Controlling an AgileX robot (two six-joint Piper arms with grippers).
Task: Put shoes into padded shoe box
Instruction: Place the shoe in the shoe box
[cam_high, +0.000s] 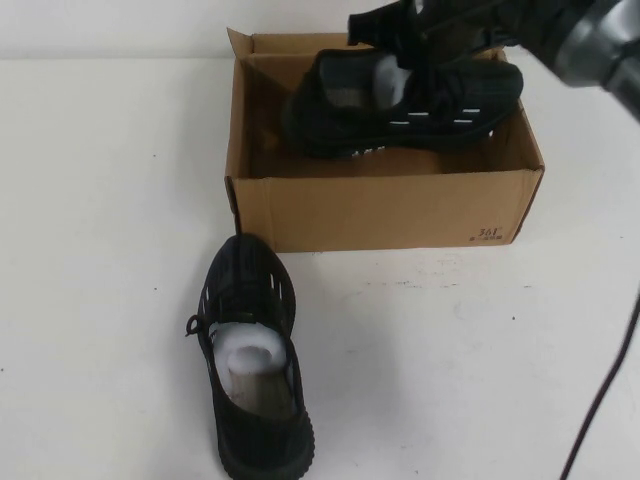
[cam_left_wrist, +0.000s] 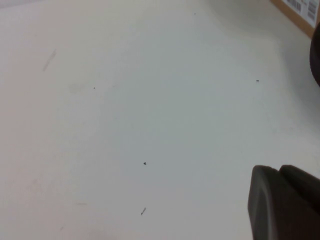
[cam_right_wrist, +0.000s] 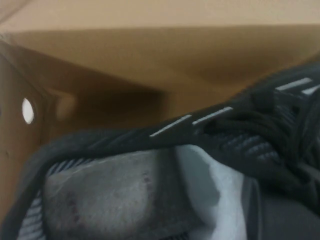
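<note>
Two black sneakers and one cardboard box; one sneaker hangs tilted over the open box, directly under the right gripper, whose fingers pinch its collar beside the white stuffing; the other sneaker lies on the white table before the box; the left gripper hovers over bare table, well away from both, finger state unclear.

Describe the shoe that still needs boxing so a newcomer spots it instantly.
Start at the open brown cardboard box. Just before its near-left corner, on the white table, lies a black knit sneaker with white stuffing. Its twin hangs in the box under the right gripper; the left gripper hovers elsewhere.
</note>
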